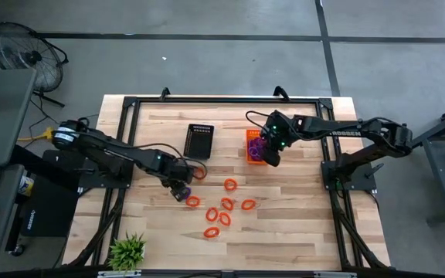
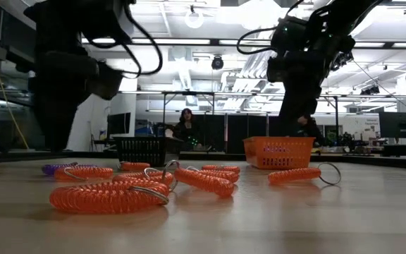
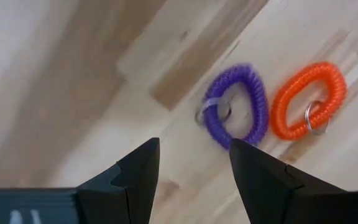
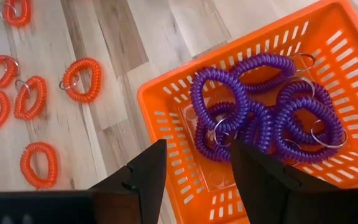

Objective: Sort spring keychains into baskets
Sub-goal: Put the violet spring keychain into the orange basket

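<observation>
lettering "rossen" shows on right arm (image 1: 346, 133) above table (image 1: 300, 232).

We see two matte black arms built of jointed segments, with black cables looping along them. The right arm carries white lettering on its forearm and small green lights near its wrist. The left arm has a white label at its elbow. Each tool's fingers (image 3: 138, 180) are dark, angular wedges.

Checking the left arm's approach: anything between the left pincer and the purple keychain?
No. In the left wrist view, only bare wood lies between the open left pincer and the purple keychain; an orange keychain lies beside it.
</observation>
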